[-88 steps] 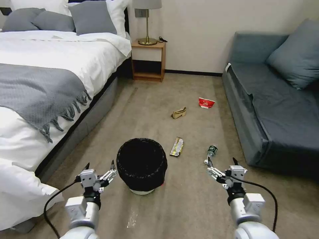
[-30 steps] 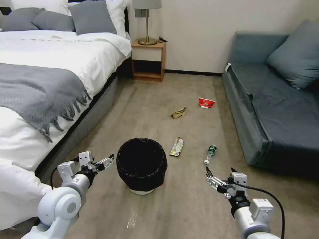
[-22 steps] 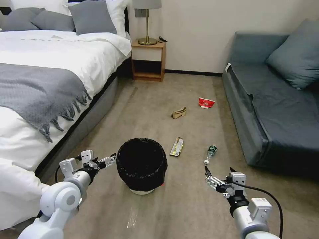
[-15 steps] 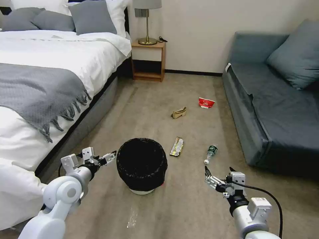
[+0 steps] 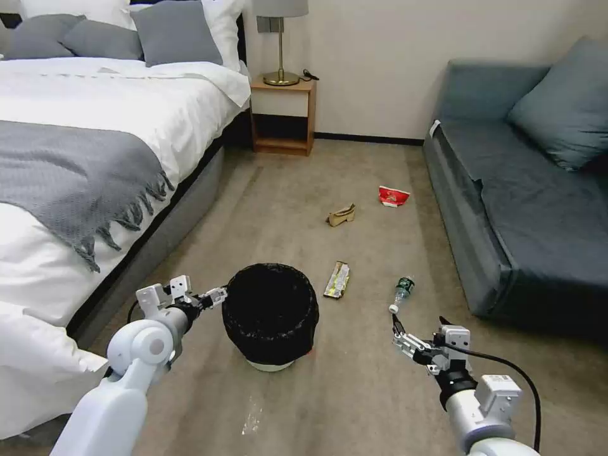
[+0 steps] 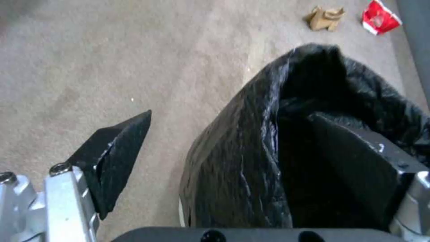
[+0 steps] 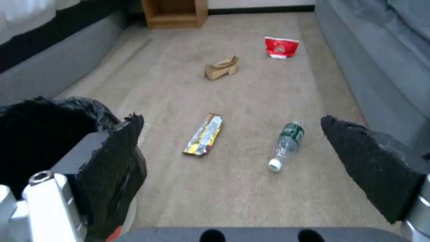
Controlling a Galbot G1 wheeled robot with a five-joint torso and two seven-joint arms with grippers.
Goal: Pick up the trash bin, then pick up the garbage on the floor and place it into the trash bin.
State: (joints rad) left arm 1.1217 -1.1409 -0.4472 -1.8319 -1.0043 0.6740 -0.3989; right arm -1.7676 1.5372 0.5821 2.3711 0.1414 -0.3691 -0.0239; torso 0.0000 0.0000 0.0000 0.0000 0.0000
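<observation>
Head view: trash bin (image 5: 270,313) stands on the floor (image 5: 354,392), its black liner up and white base below. Left end effector (image 5: 214,296) is at the bin's left rim, spread open; the left wrist view shows 1 finger outside the liner and 1 inside. Right end effector (image 5: 419,334) hangs open near the clear bottle (image 5: 401,291). Also on the floor: foil wrapper (image 5: 337,279), tan carton (image 5: 341,215), red packet (image 5: 393,196). For a sound pickup, the fingers should probably close on the rigid rim, not on loose liner, and lift straight up.
</observation>
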